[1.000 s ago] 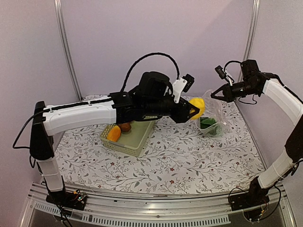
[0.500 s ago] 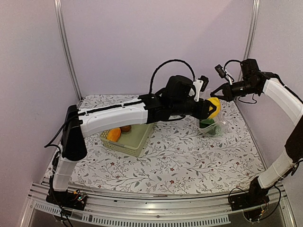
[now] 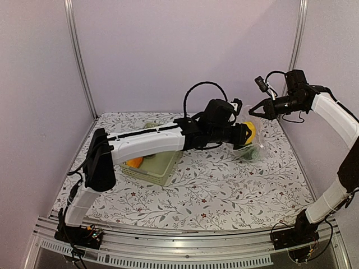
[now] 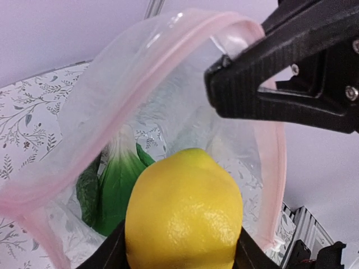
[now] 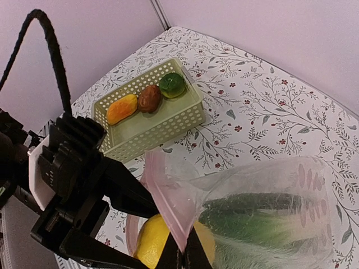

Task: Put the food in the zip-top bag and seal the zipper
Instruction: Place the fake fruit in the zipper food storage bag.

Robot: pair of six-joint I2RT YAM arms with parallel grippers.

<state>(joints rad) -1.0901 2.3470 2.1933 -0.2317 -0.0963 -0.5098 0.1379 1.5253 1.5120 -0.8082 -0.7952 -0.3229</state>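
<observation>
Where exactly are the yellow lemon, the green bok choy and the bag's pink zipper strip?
lemon [image 4: 185, 213]: left wrist view, middle of its yellow skin.
bok choy [image 4: 115, 193]: left wrist view, green leaf below the white stem.
zipper [image 4: 179, 39]: left wrist view, pink strip along the upper rim of the mouth.

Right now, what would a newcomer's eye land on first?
The lemon in the left gripper, poised at the mouth of the bag, far right. The right gripper holds it open by the pink zipper; bok choy lies inside. Three pieces wait in the basket, centre-left.
</observation>
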